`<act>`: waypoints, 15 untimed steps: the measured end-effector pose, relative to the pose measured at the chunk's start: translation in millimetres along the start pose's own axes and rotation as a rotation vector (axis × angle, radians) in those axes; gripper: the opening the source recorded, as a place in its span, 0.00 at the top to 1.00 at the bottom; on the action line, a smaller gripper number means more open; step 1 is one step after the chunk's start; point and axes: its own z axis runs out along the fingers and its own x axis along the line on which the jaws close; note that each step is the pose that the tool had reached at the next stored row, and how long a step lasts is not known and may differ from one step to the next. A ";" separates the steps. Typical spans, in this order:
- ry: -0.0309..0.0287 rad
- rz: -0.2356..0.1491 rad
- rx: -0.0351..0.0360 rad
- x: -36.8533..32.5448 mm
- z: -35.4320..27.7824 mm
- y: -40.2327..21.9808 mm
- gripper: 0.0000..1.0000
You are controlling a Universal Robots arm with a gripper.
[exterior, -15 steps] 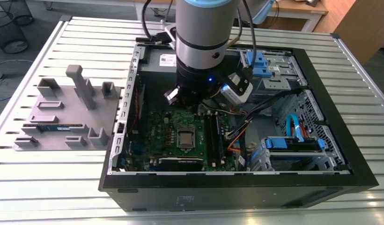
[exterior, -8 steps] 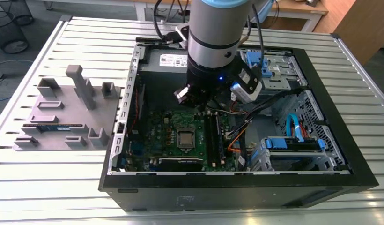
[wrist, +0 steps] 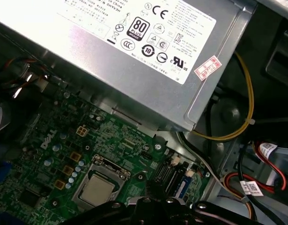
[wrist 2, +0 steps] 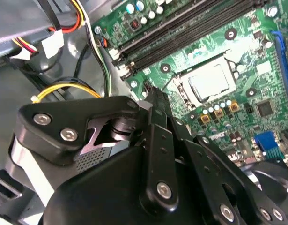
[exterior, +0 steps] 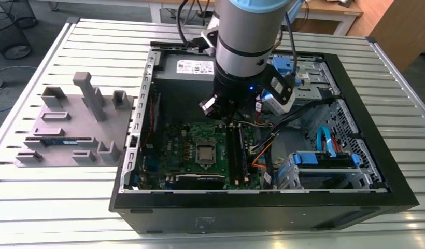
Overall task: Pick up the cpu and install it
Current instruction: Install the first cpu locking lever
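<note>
Though the arm's thick body covers the far middle of the open computer case (exterior: pixel 268 210) in the exterior view, the gripper (exterior: pixel 226 118) shows below it, hanging over the green motherboard (exterior: pixel 178 140) beside the long dark memory slots (exterior: pixel 238 150). In the second wrist view the gripper (wrist 2: pixel 155 93) has its black fingers (wrist 2: pixel 158 122) drawn together to one narrow tip with nothing between them; its own linkages hide the board beneath. In the first wrist view just that dark tip (wrist: pixel 151 187) rises past the linkage bars.

One cpu (exterior: pixel 206 153) is visible, lying flat in its socket on the motherboard, apart from the gripper. Its silvery top shows in both wrist views (wrist 2: pixel 209 82) (wrist: pixel 97 192), framed by the metal socket bracket; whether the bracket is latched cannot be made out.

One silver power supply (wrist: pixel 134 75) sits at the board's edge, partly cut off. It carries two labels: a big white one (wrist: pixel 148 28) crowded with certification marks, and a small red-and-white sticker (wrist: pixel 208 68). A yellow cable (wrist: pixel 244 108) loops beside it.

On the exterior view's left, one grey fixture tray (exterior: pixel 67 111) rests on the slatted metal table (exterior: pixel 60 207), with a single blue-green memory stick (exterior: pixel 60 140) lying in it. Two blue drive brackets (exterior: pixel 323 158) (exterior: pixel 285 65) sit on the case's other side, the farther one partly behind the arm.
</note>
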 end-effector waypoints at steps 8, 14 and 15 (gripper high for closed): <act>0.0036 -0.035 -0.0030 -2.5 4.2 4.1 0.89; 0.0044 -0.041 -0.0031 -3.6 11.1 6.3 0.89; 0.0047 -0.042 -0.0030 -3.8 12.1 6.8 0.89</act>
